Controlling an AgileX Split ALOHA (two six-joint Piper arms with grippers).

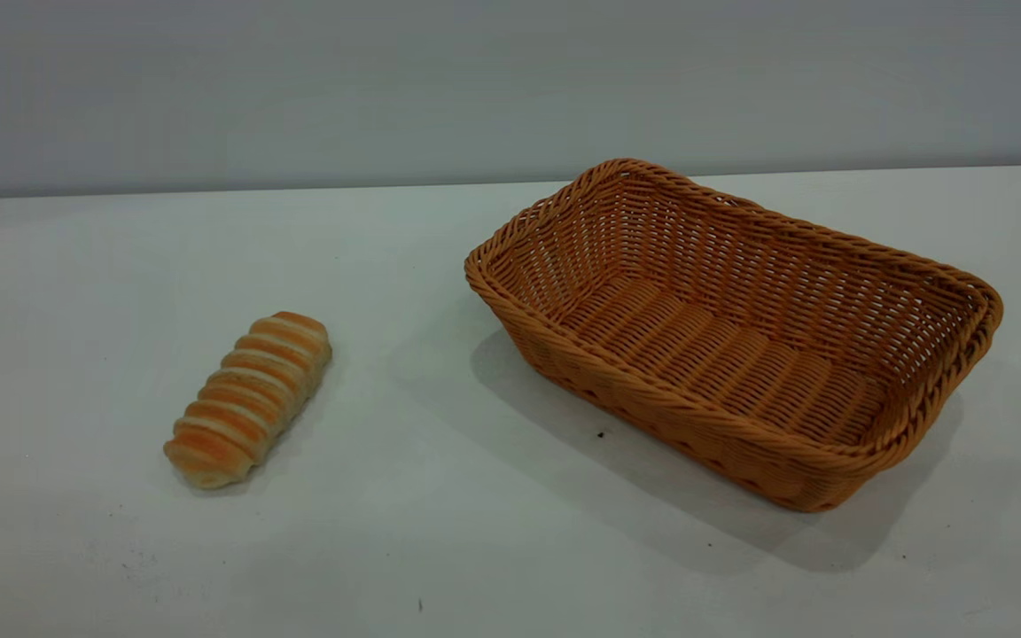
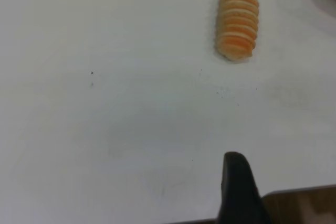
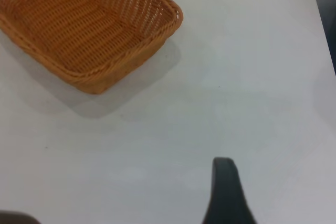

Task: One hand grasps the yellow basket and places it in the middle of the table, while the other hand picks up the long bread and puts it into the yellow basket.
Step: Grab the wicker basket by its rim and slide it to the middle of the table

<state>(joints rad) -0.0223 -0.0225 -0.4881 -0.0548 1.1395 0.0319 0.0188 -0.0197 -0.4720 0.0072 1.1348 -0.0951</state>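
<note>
White and broad, the plain flat tabletop [image 1: 404, 496] carried a few tiny dark specks and bore everything we saw. On its right side in the exterior view sat the large rectangular orange-tan wicker basket [image 1: 838, 456], woven with sloping sides and a braided rim, set at an angle to the table's edge, upright and with nothing inside it. Well apart from it, on the left side, lay the small oblong bread roll [image 1: 247, 398] with crosswise orange-brown and cream stripes, resting flat on the table and slanted, touching nothing else. From the left wrist view we saw the roll [image 2: 237, 20] lying away from the left gripper [image 2: 239, 192], of which only one dark finger showed above the table near its edge; we could not tell whether that pincer was open or closed. From the right wrist view the basket [image 3: 97, 74] lay apart from the right gripper [image 3: 227, 195], again a single dark finger, and its state we likewise could not tell.
</note>
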